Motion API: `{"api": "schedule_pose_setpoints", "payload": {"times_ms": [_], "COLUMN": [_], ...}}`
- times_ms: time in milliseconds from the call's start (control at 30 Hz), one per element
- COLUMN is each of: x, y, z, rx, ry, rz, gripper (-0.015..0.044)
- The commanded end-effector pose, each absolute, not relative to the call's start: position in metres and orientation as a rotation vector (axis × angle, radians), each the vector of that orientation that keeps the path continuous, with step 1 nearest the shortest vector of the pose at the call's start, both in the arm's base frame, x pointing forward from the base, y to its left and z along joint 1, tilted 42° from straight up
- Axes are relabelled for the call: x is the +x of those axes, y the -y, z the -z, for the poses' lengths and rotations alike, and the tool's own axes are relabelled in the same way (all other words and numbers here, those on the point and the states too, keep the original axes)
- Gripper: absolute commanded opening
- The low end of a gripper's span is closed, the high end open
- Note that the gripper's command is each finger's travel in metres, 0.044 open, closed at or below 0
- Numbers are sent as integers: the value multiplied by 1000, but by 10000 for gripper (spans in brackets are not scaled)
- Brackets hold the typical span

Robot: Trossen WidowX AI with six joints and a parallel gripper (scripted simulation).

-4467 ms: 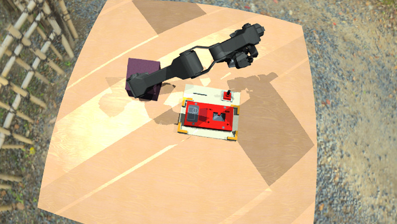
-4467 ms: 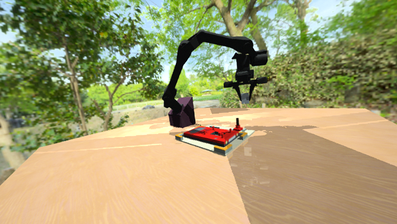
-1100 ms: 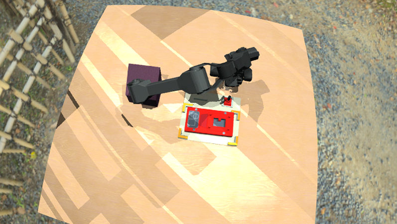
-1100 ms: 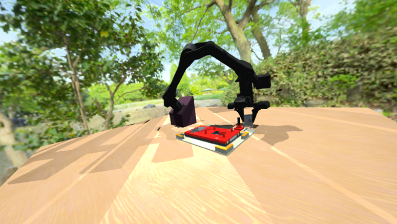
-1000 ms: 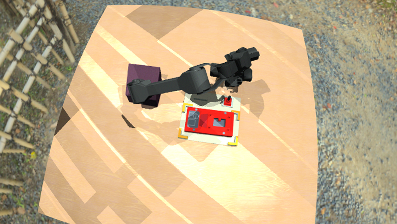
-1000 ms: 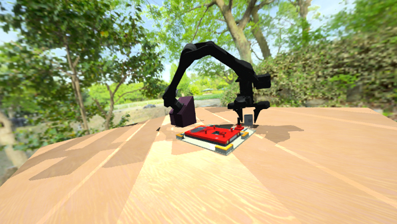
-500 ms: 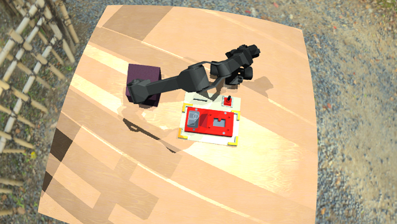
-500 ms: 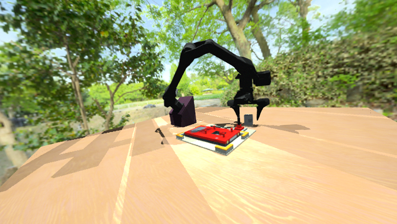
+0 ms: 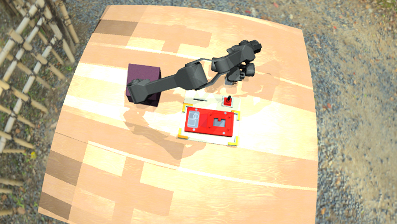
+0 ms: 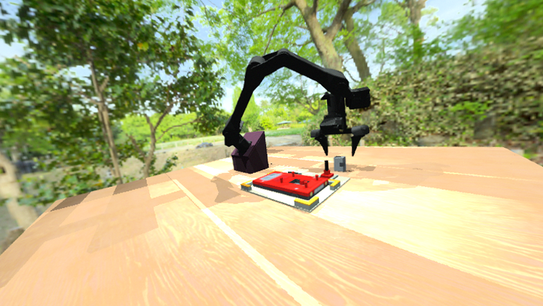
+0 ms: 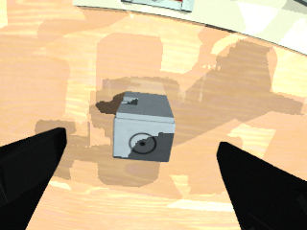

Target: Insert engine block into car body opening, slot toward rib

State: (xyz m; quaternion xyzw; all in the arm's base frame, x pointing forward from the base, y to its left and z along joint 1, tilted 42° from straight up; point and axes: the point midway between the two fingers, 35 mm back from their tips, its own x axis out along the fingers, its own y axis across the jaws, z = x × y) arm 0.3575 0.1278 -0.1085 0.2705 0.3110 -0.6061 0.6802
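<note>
The grey engine block (image 9: 227, 81) (image 10: 339, 163) (image 11: 145, 126) stands on the table behind the board, outside the car body. In the wrist view it shows a face with a ring mark and a small notch at its far top edge. My gripper (image 10: 340, 155) (image 11: 144, 142) is wide open and empty above the block, its fingers apart on either side in the wrist view. The red car body (image 9: 204, 127) (image 10: 276, 183) lies on the white board (image 9: 209, 140). Its opening (image 9: 218, 122) is empty, with a small red rib at one edge.
A red piece with an upright black lever (image 9: 228, 100) (image 10: 326, 167) stands on the board between the block and the car body. Yellow corner pieces (image 9: 233, 141) (image 10: 306, 201) surround the body. The purple arm base (image 9: 143, 71) (image 10: 257, 151) is at the left.
</note>
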Motion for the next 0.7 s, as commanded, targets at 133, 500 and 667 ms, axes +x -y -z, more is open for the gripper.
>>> {"api": "schedule_pose_setpoints", "payload": {"times_ms": [133,500,667], "x": [358,358,358], "y": [-128,-130,-131], "z": [109,107,106], "rx": [607,342,202], "ry": [-699,-902,-1000], "rz": [1358,1208,1121], "gripper": [440,440,440]}}
